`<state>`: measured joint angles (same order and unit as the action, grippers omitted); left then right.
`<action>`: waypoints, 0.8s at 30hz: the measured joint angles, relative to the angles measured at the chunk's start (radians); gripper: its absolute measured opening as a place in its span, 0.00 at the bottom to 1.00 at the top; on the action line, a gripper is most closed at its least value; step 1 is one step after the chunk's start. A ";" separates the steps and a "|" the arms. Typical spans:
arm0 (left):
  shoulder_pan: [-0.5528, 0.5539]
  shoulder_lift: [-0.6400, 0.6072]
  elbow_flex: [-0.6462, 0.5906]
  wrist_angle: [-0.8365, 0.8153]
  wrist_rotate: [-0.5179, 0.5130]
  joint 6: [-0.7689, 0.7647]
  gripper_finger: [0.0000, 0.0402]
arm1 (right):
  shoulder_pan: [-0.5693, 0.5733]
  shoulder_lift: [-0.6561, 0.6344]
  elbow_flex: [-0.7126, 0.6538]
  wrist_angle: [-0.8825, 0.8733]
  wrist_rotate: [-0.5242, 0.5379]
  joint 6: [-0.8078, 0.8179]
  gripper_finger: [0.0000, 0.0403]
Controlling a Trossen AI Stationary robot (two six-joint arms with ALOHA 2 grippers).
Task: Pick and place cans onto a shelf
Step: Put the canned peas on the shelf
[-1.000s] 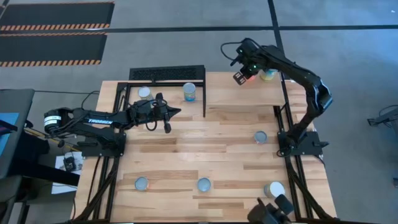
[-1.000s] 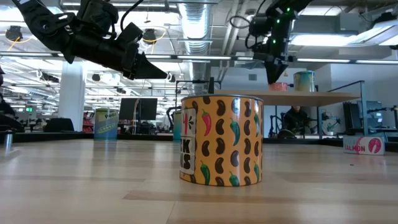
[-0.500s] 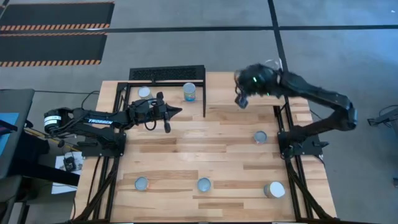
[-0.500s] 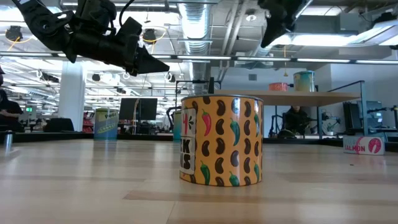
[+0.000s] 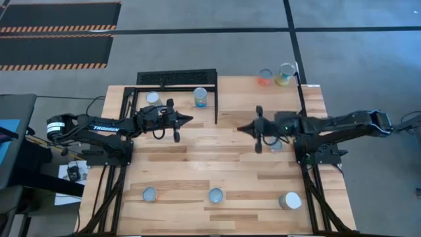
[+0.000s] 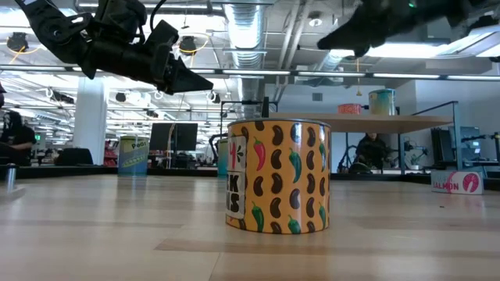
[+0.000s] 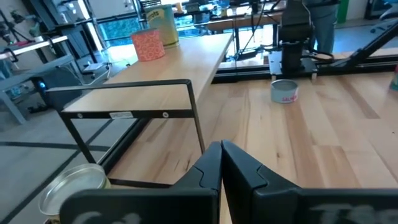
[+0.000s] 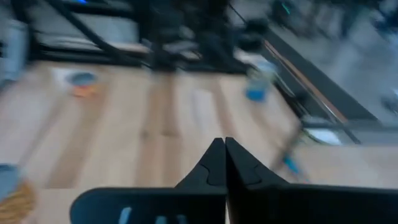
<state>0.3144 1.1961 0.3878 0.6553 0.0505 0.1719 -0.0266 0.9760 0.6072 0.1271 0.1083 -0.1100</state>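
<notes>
Two cans stand upright on the pale shelf [image 5: 250, 95] at the far right: an orange one [image 5: 264, 77] and a green-yellow one [image 5: 285, 74]. More cans stand on the tabletop: two at the far left [image 5: 152, 98] [image 5: 200, 97], one [image 5: 276, 145] partly under the right arm, three near the front edge [image 5: 150, 194] [image 5: 216, 195] [image 5: 289, 201]. My left gripper [image 5: 187, 119] hovers shut left of centre, pointing right. My right gripper [image 5: 241, 128] hovers shut over the table's middle, pointing left. Neither holds anything.
A black wire rack [image 5: 176, 78] sits at the far edge. Thin black posts [image 5: 216, 99] [image 5: 301, 99] carry the shelf. In the low view a chili-patterned can [image 6: 277, 176] stands close in front. Bare planks lie between the two gripper tips.
My right gripper has left the orange can standing on the shelf and risen. It has swung toward the table's near edge and middle, turning from pointing down to level, and has shut. The left arm has kept still.
</notes>
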 joint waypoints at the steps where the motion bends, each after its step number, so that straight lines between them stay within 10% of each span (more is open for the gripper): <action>1: 0.000 0.000 0.000 -0.001 0.003 0.000 0.00 | 0.008 -0.009 -0.038 0.054 -0.023 -0.007 0.01; 13: 0.000 0.000 0.075 -0.236 -0.014 -0.039 0.00 | 0.009 -0.117 -0.378 0.524 -0.161 -0.051 0.01; 24: -0.022 0.000 0.241 -0.601 -0.191 -0.104 0.00 | 0.000 -0.220 -0.417 0.534 -0.198 -0.087 0.02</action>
<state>0.2926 1.1961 0.6287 0.0548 -0.1400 0.0674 -0.0269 0.7561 0.1905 0.6615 -0.0898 -0.1973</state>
